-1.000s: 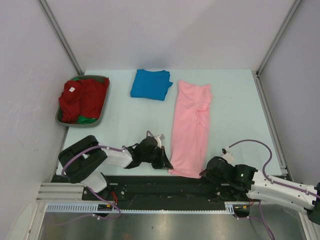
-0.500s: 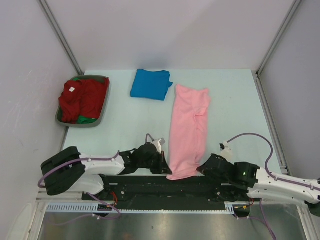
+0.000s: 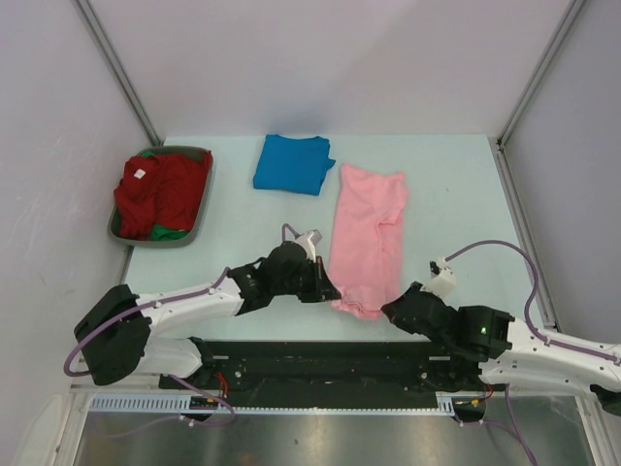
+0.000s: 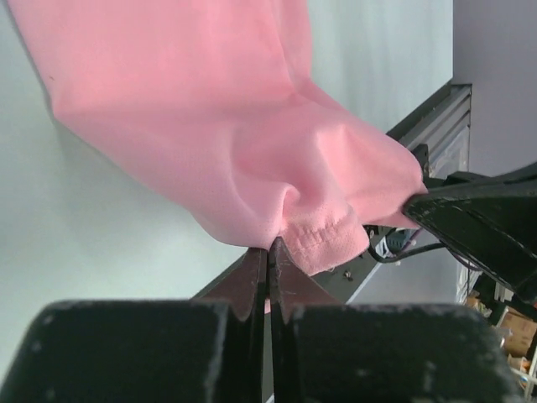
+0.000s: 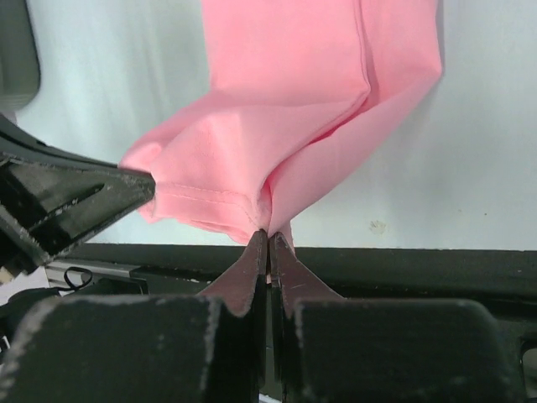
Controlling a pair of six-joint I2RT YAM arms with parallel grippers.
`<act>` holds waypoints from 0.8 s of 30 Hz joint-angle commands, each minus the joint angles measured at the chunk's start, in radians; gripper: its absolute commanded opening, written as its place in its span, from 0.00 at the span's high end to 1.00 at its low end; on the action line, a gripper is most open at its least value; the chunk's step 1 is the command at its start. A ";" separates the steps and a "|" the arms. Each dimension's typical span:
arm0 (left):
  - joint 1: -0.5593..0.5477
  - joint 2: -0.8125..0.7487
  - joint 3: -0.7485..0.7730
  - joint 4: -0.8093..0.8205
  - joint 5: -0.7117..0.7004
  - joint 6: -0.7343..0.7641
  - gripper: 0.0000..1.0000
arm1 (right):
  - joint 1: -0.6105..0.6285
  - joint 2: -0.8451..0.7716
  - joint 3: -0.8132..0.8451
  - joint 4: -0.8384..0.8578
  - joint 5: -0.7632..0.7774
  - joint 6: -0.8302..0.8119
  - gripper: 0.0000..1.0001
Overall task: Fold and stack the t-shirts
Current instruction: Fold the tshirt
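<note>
Item: pink t-shirt (image 3: 371,218), lengthwise on the desk (image 3: 446,194), near hem raised.
Left tool (image 4: 268,252), right tool (image 5: 268,239): each pinched closed on one hem corner.
Your risk: both bites sit thin at the edge. An uneven carry could slip a corner and skew the fold.

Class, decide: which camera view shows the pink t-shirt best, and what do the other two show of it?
The top external view: the whole pink t-shirt shows, laid lengthwise on the table, near end lifted. Each wrist view shows that near hem and a good part of the shirt beyond it, the hem pinched between its own shut fingers.
</note>
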 commanded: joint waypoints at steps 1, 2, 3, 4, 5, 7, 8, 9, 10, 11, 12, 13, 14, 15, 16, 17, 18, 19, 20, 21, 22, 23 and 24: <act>0.040 -0.033 0.053 -0.039 0.009 0.050 1.00 | 0.004 -0.032 0.069 -0.050 0.091 -0.026 1.00; 0.057 -0.032 0.058 -0.037 0.013 0.050 1.00 | 0.004 -0.048 0.073 -0.059 0.102 -0.025 1.00; 0.066 -0.030 0.060 -0.033 0.021 0.048 1.00 | 0.002 -0.055 0.082 -0.070 0.125 -0.022 1.00; 0.076 -0.027 0.060 -0.024 0.036 0.048 1.00 | 0.001 -0.061 0.087 -0.076 0.137 -0.023 1.00; 0.094 -0.015 0.063 -0.014 0.039 0.047 1.00 | -0.005 -0.064 0.090 -0.081 0.149 -0.028 1.00; 0.108 0.000 0.066 0.016 0.062 0.047 1.00 | -0.038 -0.059 0.102 -0.099 0.163 -0.040 1.00; 0.122 0.017 0.078 0.024 0.063 0.051 1.00 | -0.053 -0.056 0.105 -0.096 0.163 -0.051 1.00; 0.126 0.031 0.086 0.032 0.067 0.056 1.00 | -0.083 -0.046 0.104 -0.094 0.162 -0.054 1.00; 0.138 0.045 0.101 0.051 0.079 0.062 1.00 | -0.100 -0.039 0.104 -0.090 0.159 -0.072 1.00; 0.143 0.075 0.110 0.065 0.092 0.062 1.00 | -0.116 -0.036 0.104 -0.079 0.154 -0.083 1.00; 0.149 0.094 0.119 0.079 0.104 0.064 1.00 | -0.131 -0.023 0.104 -0.077 0.155 -0.086 1.00; 0.154 0.112 0.130 0.087 0.113 0.064 1.00 | -0.159 -0.015 0.102 -0.076 0.157 -0.092 1.00; 0.165 0.137 0.156 0.102 0.131 0.065 1.00 | -0.174 -0.007 0.101 -0.062 0.151 -0.101 1.00; 0.168 0.175 0.168 0.113 0.142 0.067 1.00 | -0.186 0.000 0.099 -0.050 0.146 -0.109 1.00; 0.168 0.197 0.184 0.116 0.145 0.067 1.00 | -0.214 0.017 0.093 -0.039 0.140 -0.129 1.00; 0.174 0.212 0.207 0.122 0.150 0.065 1.00 | -0.226 0.023 0.092 -0.018 0.137 -0.135 1.00; 0.174 0.227 0.216 0.128 0.158 0.064 1.00 | -0.240 0.031 0.089 -0.004 0.126 -0.147 1.00; 0.175 0.255 0.233 0.133 0.159 0.064 1.00 | -0.255 0.045 0.086 0.010 0.123 -0.160 1.00; 0.180 0.267 0.241 0.134 0.159 0.061 1.00 | -0.283 0.053 0.075 0.037 0.111 -0.183 1.00; 0.183 0.281 0.247 0.142 0.165 0.053 1.00 | -0.300 0.060 0.070 0.057 0.105 -0.200 1.00; 0.191 0.306 0.260 0.160 0.173 0.045 1.00 | -0.320 0.075 0.064 0.073 0.096 -0.209 1.00; 0.194 0.319 0.270 0.159 0.178 0.044 1.00 | -0.359 0.085 0.052 0.112 0.076 -0.238 1.00; 0.198 0.330 0.277 0.161 0.187 0.045 1.00 | -0.383 0.094 0.046 0.137 0.062 -0.258 1.00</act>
